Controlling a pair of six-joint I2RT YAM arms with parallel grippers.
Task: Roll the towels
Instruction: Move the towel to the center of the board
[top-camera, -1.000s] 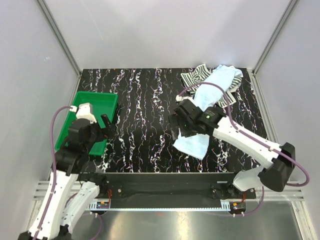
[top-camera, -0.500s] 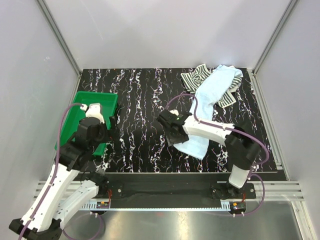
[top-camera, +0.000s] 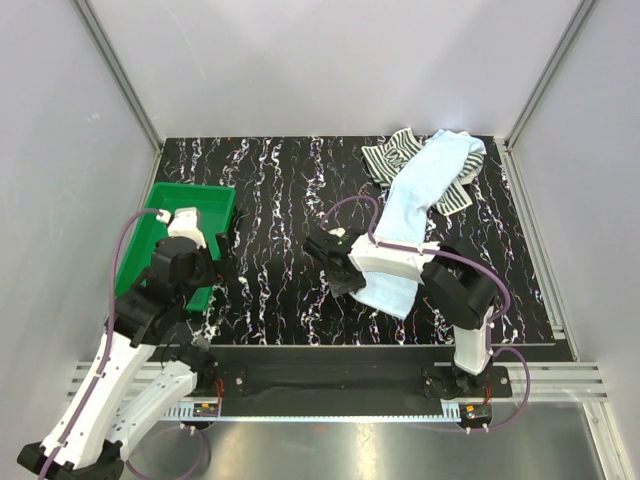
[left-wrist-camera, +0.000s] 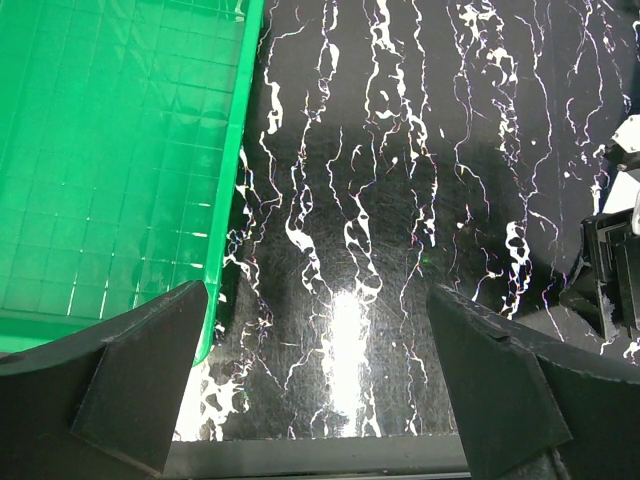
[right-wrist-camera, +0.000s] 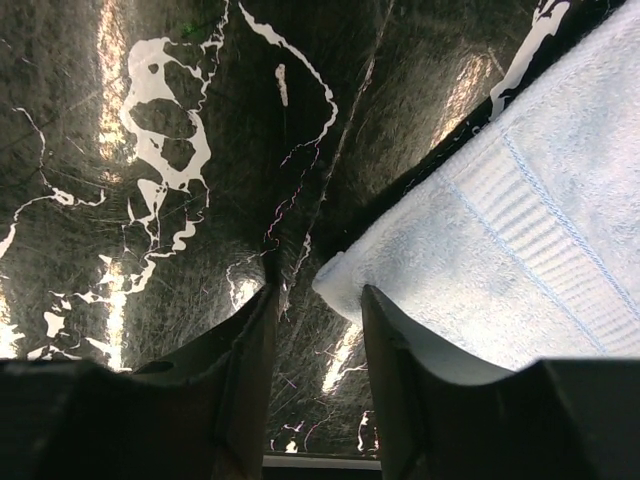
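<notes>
The right end effector (top-camera: 335, 268) is down at the worktop (top-camera: 280, 190), at the near left corner of the light blue towel (top-camera: 425, 190). In the right wrist view its two fingers (right-wrist-camera: 240, 350) stand only a narrow slot apart, unclenched. The towel's corner (right-wrist-camera: 335, 280) pokes into the mouth of that slot beside the right-hand finger, and dark worktop (right-wrist-camera: 150, 150) shows in the rest of the gap. Whether either finger presses on the cloth cannot be told. The left end effector (top-camera: 215, 262) hangs beside the right rim of the green tray (top-camera: 185, 215). Its fingers (left-wrist-camera: 140, 390) are spread wide with nothing between them but bare marbled worktop (left-wrist-camera: 400, 200). The overhead view alone gives the whole layout. The blue towel runs as a long band from the far right corner diagonally toward the middle near edge. Its far end lies over the striped towel (top-camera: 395, 155), which is bunched at the far right. The right wrist view alone shows the woven band and stitched lines across the blue towel's end. The left wrist view shows the tray's (left-wrist-camera: 110, 150) gridded floor, and a bit of the right arm's black-and-white hardware (left-wrist-camera: 610, 250) at its right edge.
</notes>
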